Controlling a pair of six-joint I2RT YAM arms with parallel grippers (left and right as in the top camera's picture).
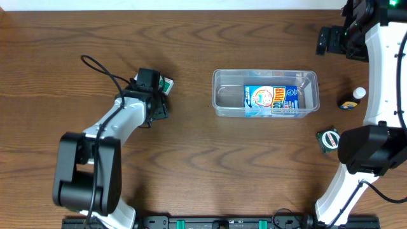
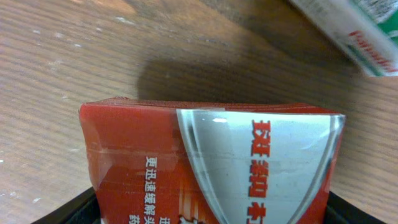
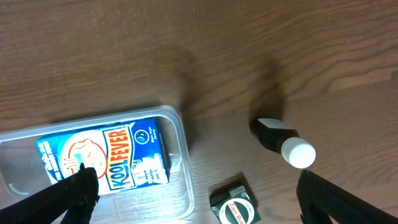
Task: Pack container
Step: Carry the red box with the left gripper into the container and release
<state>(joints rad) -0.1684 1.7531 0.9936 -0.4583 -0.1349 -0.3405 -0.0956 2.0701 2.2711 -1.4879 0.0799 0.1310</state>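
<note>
The clear plastic container [image 1: 220,95] lies at table centre with a blue Koolfever carton [image 1: 271,100] flat inside; its right end shows in the right wrist view [image 3: 181,146], carton [image 3: 106,155] included. My left gripper [image 1: 154,102] is low over the table at the left. In the left wrist view its fingers [image 2: 211,214] are closed on the sides of a red and silver box [image 2: 205,155]. My right gripper [image 1: 331,39] is at the far right, high up, open and empty [image 3: 199,199].
A green and white box [image 1: 166,84] lies just beyond the left gripper, also in the left wrist view [image 2: 354,28]. A small dark bottle with a white cap [image 1: 351,100] [image 3: 283,142] and a dark green box [image 1: 329,140] [image 3: 235,205] lie right of the container.
</note>
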